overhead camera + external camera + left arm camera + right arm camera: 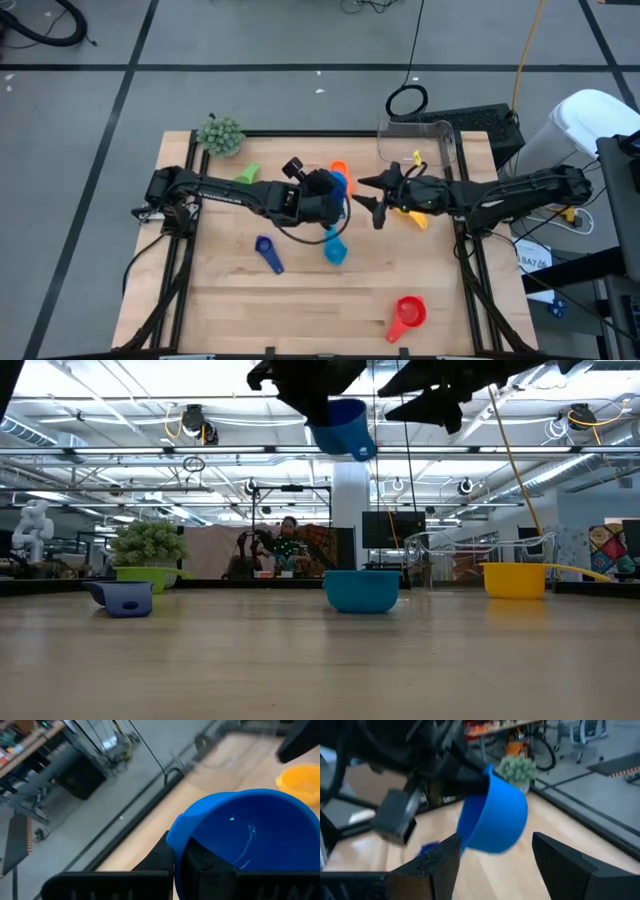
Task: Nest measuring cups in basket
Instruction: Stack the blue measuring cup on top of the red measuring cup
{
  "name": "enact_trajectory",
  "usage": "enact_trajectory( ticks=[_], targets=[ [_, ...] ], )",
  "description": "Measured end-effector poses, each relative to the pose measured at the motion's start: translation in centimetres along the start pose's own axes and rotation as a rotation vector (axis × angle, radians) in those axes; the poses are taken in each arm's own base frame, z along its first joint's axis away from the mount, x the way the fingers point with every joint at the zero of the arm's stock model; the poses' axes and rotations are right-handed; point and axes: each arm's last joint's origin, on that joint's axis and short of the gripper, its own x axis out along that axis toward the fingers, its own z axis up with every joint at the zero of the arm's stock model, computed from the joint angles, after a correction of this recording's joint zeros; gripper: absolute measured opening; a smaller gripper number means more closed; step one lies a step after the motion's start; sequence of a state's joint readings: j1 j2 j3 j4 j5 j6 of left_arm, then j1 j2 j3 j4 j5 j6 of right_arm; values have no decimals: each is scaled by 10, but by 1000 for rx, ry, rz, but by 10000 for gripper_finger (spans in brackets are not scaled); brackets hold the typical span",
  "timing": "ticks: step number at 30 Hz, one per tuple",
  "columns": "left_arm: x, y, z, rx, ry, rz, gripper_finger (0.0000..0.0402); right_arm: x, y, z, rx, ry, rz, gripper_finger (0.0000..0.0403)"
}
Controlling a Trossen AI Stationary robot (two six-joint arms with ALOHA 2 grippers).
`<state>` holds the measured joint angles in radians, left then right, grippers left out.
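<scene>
Over on the left, the left gripper (335, 186) is pinched tight on the rim of a bright blue plastic measuring scoop (343, 426), lifted well above the table near its middle; facing it, the right gripper (372, 197) stands spread and empty (a handover, I'd judge); it should close squarely on the bowl before the left lets go; the clear plastic rectangular basket (440, 130) waits behind, far right.
</scene>
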<state>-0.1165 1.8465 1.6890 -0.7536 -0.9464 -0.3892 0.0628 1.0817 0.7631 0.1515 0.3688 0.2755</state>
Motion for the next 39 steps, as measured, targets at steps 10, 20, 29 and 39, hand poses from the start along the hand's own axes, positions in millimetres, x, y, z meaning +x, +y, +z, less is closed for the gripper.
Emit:
enact_trajectory(
  ticks=[10, 20, 29, 39],
  targets=[
    [11, 7, 8, -31, -30, 33, 6, 3, 0, 9, 5, -103, -38, 235],
    [13, 8, 9, -31, -26, 23, 6, 18, -2, 3, -41, -112, -79, 235],
    [8, 1, 15, -27, -63, -84, 11, 16, -2, 4, -96, -107, -61, 235],
    [3, -6, 21, -23, -115, -144, 10, 16, -4, 1, -84, -65, -96, 235]
  ],
)
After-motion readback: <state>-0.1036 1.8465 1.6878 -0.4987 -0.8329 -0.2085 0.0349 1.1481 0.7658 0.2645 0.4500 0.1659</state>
